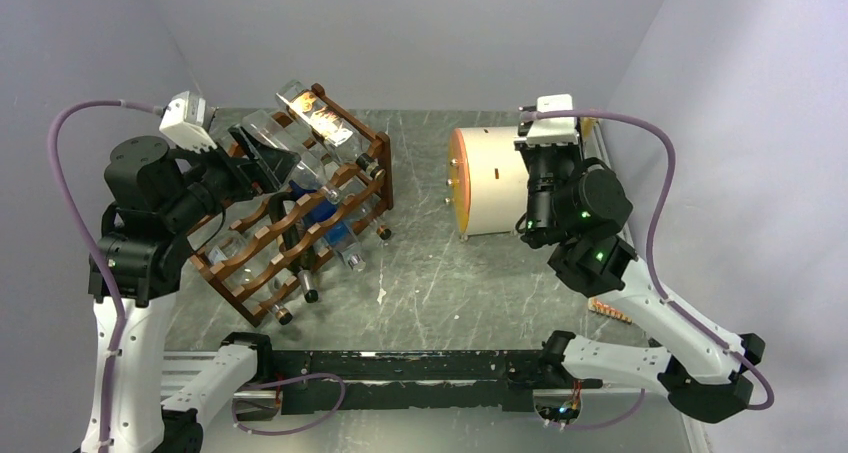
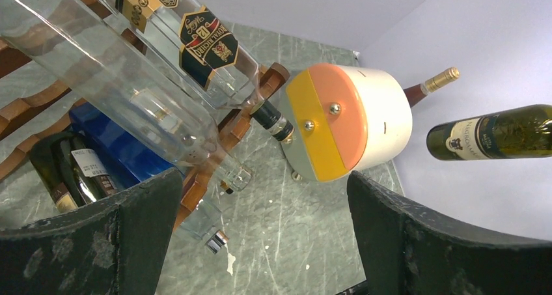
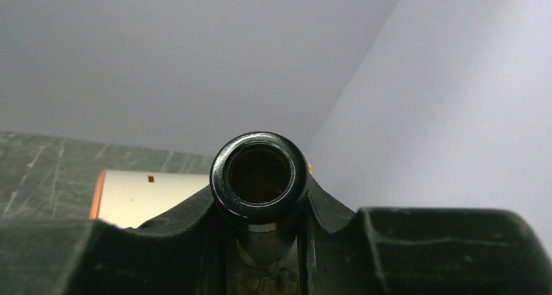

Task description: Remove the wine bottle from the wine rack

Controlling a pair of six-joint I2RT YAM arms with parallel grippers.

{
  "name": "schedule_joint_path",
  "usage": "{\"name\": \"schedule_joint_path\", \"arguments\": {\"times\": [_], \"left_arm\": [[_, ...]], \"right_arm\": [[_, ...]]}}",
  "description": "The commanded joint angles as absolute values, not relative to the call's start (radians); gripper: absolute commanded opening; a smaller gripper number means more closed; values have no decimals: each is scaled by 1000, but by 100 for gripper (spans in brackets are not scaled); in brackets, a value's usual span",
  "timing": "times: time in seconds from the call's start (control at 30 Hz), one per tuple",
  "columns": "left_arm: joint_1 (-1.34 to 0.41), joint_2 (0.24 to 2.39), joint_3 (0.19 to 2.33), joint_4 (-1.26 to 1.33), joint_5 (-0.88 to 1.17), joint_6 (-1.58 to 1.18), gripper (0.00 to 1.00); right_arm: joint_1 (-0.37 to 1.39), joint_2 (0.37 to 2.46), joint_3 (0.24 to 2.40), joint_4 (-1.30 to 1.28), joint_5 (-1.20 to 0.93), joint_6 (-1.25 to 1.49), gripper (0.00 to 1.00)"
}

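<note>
Pairs white links with black joint housings; trails mauve cables; glows green at small lamps; ends in scuffed black fingers.

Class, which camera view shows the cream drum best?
Left wrist: the drum shows its coloured face and side. Top view: the right arm hides one end. Right wrist: only a sliver.

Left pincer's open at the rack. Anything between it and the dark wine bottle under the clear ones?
Nothing visible stands between the left pincer and the dark wine bottle. A clear bottle lies across just above it, a blue bottle beside it.
</note>
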State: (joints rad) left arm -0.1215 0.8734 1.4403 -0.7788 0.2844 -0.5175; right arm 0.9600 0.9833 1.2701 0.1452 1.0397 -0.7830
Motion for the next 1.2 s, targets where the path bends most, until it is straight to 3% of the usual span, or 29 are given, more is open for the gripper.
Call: {"name": "schedule_joint_path", "arguments": {"times": [0.0, 0.13, 0.4, 0.7, 1.17], "left_arm": [[-126, 868, 1424, -730, 314, -526, 99], [-126, 871, 1431, -738, 318, -525, 99], [-126, 866, 1432, -746, 327, -524, 99], [-126, 879, 1454, -761, 333, -505, 100], [-125, 902, 1499, -790, 348, -481, 100]], "right_arm": [[897, 926, 1191, 179, 1117, -696, 0], [778, 900, 1115, 116, 1086, -576, 0], [378, 884, 995, 48, 803, -303, 0], [137, 966, 963, 110, 644, -75, 0], [-142, 1044, 889, 281, 503, 55, 0]]}}
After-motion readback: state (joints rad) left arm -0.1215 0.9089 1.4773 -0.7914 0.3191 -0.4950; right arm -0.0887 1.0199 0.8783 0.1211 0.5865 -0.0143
